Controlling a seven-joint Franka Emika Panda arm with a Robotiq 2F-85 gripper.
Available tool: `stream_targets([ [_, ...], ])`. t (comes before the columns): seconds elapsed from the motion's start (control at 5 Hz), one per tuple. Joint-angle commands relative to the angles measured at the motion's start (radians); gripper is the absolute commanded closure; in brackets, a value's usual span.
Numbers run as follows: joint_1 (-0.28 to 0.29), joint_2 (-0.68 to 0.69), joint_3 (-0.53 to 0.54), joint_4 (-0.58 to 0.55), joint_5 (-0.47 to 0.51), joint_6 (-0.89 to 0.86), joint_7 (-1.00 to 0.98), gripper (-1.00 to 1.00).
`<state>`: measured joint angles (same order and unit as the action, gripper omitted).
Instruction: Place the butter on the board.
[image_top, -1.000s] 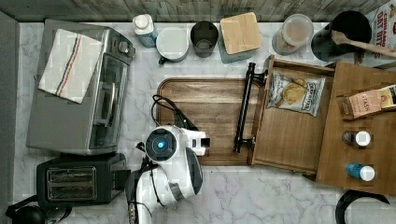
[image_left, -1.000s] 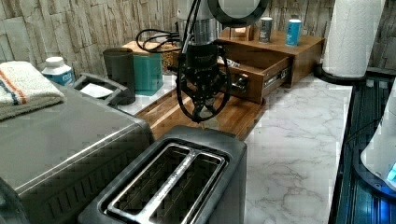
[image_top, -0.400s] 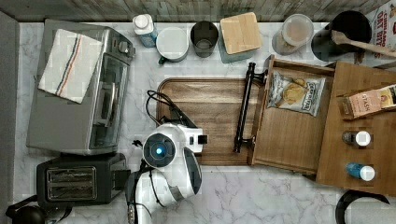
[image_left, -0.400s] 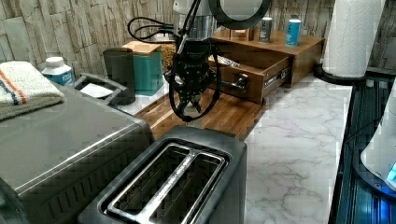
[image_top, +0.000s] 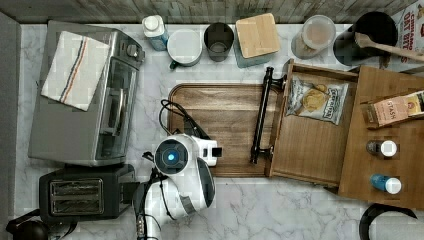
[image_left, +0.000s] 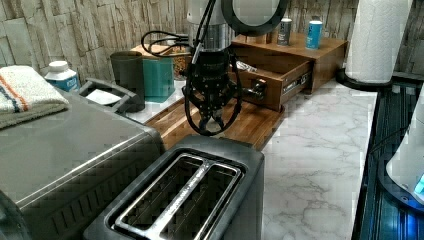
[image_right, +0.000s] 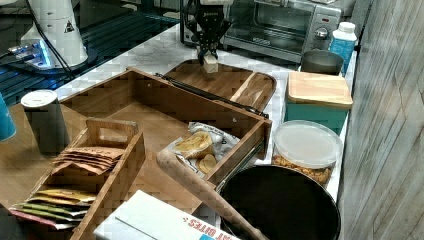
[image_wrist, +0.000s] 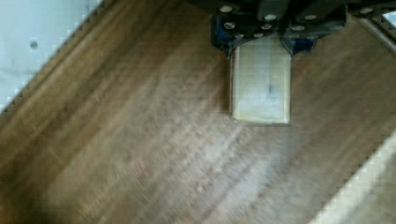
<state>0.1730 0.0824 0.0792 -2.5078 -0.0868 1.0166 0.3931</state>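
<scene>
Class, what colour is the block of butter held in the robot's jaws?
Pale cream-yellow; the butter shows best in the wrist view, against the dark-brown board.

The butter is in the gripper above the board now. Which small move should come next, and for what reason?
Probably a short, straight lowering. The gripper is shut on the butter, and the wrist view shows the board beneath it. In the right view the block seems to hang slightly above the wood, near the end by the toaster oven, so releasing now might drop it.
</scene>
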Motion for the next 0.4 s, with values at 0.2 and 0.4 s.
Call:
stream_targets([
  [0.2,0.008,0.001,-0.002,-0.002,0.001,0.049,0.055,0.78],
  [0.4,0.004,-0.007,0.003,0.002,0.044,0.029,0.036,-1.0],
])
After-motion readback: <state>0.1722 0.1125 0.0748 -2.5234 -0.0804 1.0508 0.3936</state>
